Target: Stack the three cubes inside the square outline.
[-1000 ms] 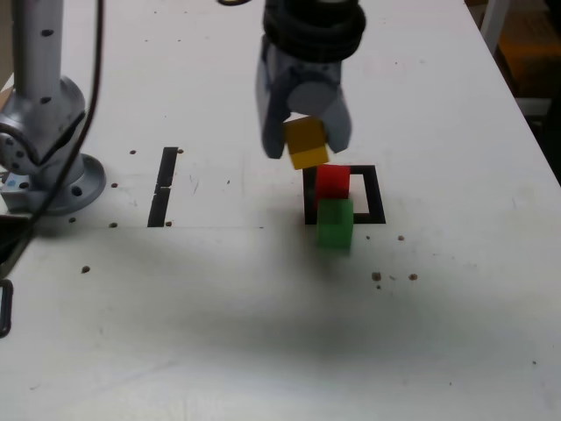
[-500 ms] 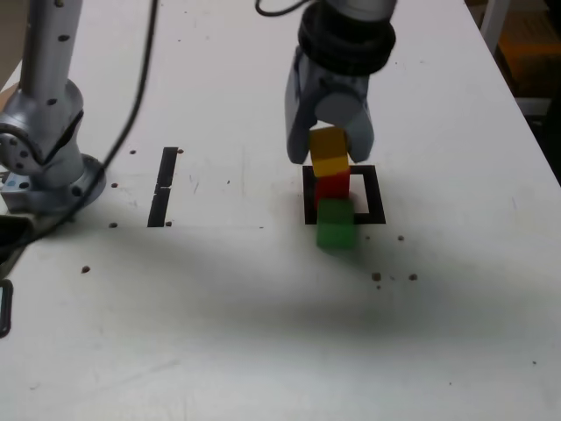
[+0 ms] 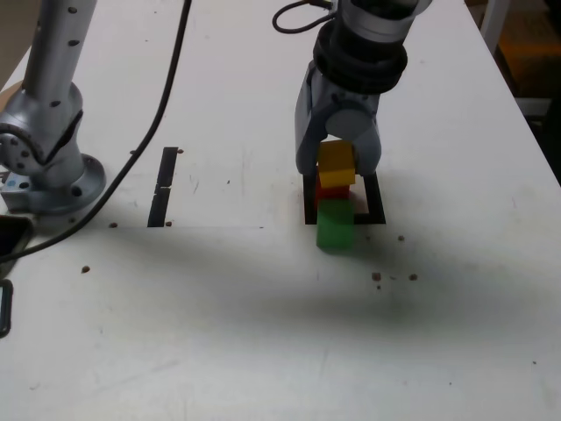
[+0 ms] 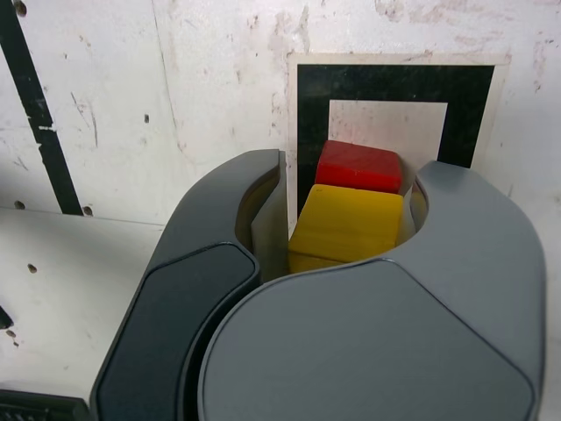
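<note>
In the exterior view my gripper (image 3: 337, 165) is shut on the yellow cube (image 3: 336, 164) and holds it directly over the red cube (image 3: 340, 192), of which only a thin strip shows. I cannot tell whether the two touch. The red cube stands inside the square outline (image 3: 376, 200). Just in front of it, the green cube (image 3: 335, 225) sits on the outline's near tape edge. The wrist view shows the yellow cube (image 4: 348, 224) between my gripper's (image 4: 351, 203) fingers (image 4: 219, 228). Beyond it, the red cube (image 4: 359, 167) peeks out within the square outline (image 4: 394, 83). The green cube is hidden there.
The arm's metal base (image 3: 53, 171) and a black cable (image 3: 149, 114) stand at the exterior view's left. Short black tape strips (image 3: 164, 184) lie between the base and the outline. Small dark specks (image 3: 377, 276) dot the white table (image 3: 263, 333). The table's edge runs along the right.
My gripper has carried the yellow cube rightwards and down, from above and left of the red cube to directly over it. The red and green cubes have not moved.
</note>
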Controlling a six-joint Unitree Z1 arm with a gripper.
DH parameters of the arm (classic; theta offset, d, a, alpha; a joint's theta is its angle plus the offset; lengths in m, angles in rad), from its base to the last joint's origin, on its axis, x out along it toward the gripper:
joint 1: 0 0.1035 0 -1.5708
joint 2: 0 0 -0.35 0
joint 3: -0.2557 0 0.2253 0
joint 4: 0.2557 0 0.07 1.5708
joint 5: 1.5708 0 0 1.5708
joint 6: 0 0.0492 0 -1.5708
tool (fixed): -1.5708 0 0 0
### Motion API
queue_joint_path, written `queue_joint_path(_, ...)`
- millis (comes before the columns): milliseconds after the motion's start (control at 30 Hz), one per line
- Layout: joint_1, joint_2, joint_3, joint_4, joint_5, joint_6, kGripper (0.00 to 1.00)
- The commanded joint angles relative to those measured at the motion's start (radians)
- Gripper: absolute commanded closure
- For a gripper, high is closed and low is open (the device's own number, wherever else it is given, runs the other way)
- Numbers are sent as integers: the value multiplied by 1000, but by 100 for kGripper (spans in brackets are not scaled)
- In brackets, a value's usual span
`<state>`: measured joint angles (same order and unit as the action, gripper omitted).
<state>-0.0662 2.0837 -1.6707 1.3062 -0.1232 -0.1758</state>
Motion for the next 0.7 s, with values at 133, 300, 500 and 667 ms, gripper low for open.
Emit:
queue_joint_path(133,5,10,-1,1,7,6,78)
queue_joint_path(300,6,14,1,9,-2,15,60)
queue_joint_path(500,6,16,-1,11,-17,30,33)
queue_joint_path(667,6,17,-6,9,-13,33,28)
